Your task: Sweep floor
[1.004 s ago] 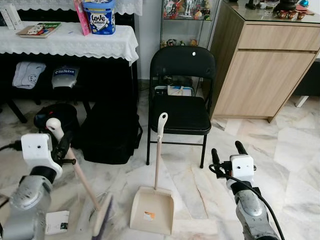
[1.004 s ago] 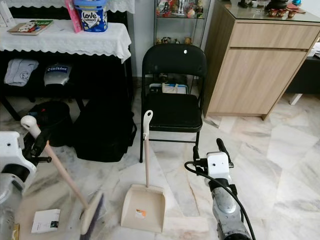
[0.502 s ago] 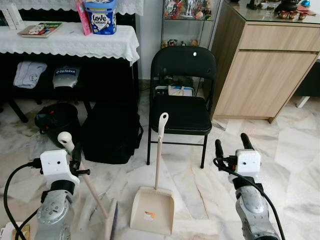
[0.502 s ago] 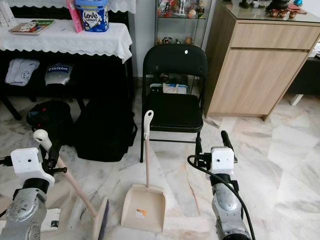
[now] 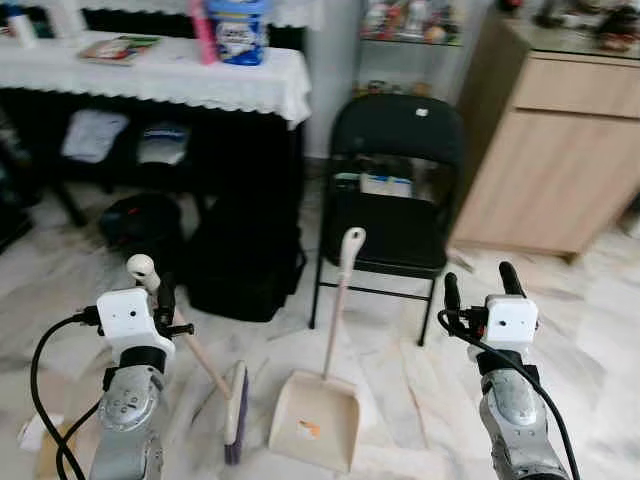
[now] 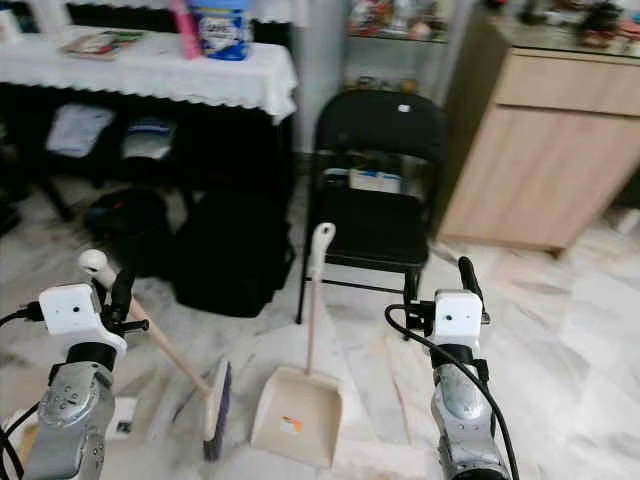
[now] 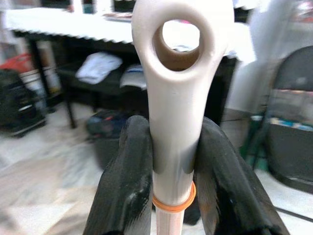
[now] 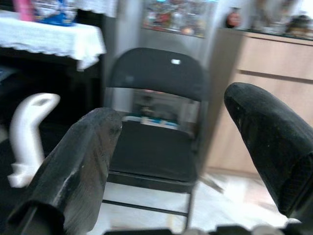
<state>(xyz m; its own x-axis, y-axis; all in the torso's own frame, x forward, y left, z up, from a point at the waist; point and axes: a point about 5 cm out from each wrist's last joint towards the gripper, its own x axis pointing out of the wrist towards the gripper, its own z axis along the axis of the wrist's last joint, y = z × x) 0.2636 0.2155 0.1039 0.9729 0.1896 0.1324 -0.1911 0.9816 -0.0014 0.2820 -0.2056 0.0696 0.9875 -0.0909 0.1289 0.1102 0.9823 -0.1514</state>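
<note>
A: Pale marble floor (image 5: 600, 330), living-room corner. Black folding chair (image 5: 400, 200) dead ahead, lace-covered table (image 5: 180, 80) to the left, black bag (image 5: 245, 265) under it, wooden cabinet (image 5: 550, 170) to the right. Blurred picture overall.

B: And the sweeping kit?

A: Broom (image 5: 205, 365) slanted across the floor on the left side, bristle head (image 5: 236, 410) down on the marble just beside the dustpan (image 5: 315, 430). Dustpan resting flat, with its long handle (image 5: 340, 300) upright in front of the chair.

B: Grip?

A: Left gripper (image 5: 163, 300) pinching the broom right at the top of the shaft, 2 fingers (image 7: 129, 171) pressed against it just under the hanging loop. Right gripper (image 5: 478, 278) raised near the chair, spread wide, holding nothing.

B: Weak spots?

A: 3, probably. First, a pinch so high on the shaft: lots of leverage at the bristle end, so likely to twist or slip between the pads under a hard push. Second, head so close to the dustpan: easy to knock the pan askew or tip its upright handle over with a careless stroke. Third, chair legs and bag close in front: liable to snag the bristles on a long forward sweep.

B: Anything loose underfoot?

A: Small white paper (image 6: 122, 420) on the floor near the left arm. Could get dragged along or trapped under the bristles. Hard to say what else, given the blur.
</note>
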